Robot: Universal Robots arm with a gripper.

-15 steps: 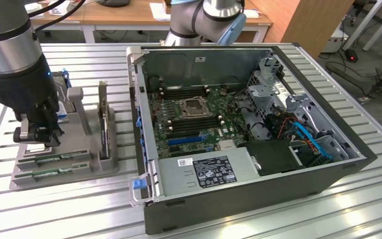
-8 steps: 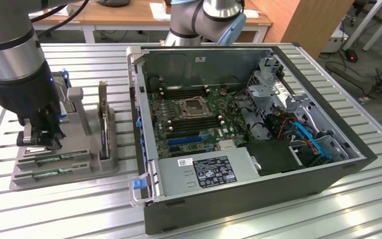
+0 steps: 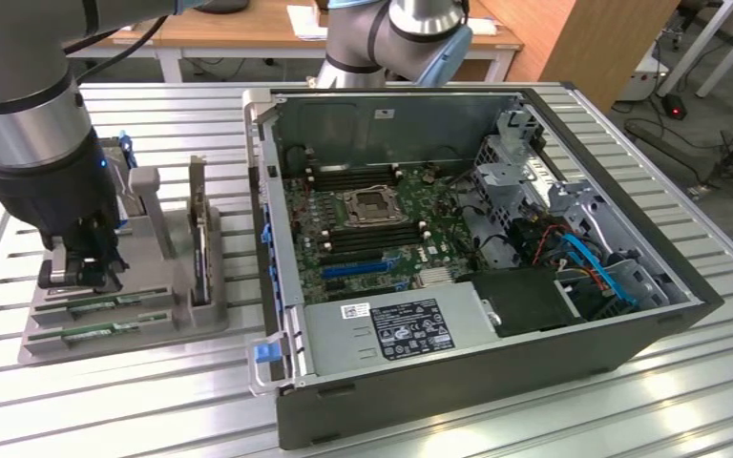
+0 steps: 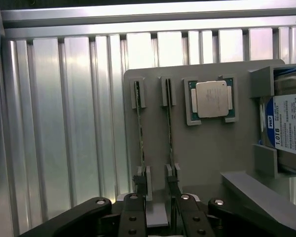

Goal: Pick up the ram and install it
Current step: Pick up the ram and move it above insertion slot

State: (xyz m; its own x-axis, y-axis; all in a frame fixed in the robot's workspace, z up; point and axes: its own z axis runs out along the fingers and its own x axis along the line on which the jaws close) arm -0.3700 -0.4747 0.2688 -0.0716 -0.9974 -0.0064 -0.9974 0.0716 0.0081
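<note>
Two ram sticks stand on edge in slots of a grey holder (image 3: 176,324) at the exterior view's left: one ram (image 3: 102,305) and a second ram (image 3: 99,331) beside it. In the wrist view they show edge-on as thin lines, one ram (image 4: 139,133) and the other ram (image 4: 169,133). My gripper (image 3: 80,277) hangs just above the near end of the sticks. Its jaws stand open, and the black fingers (image 4: 133,217) show one at the end of each stick without closing on either. The open computer case (image 3: 596,334) lies at the exterior view's right.
The holder also carries a processor (image 4: 212,98), a hard drive (image 4: 290,126) and an upright card with a metal bracket (image 3: 198,229). The motherboard (image 3: 366,219) with its memory slots lies inside the case. A slatted metal table (image 3: 150,401) lies underneath everything.
</note>
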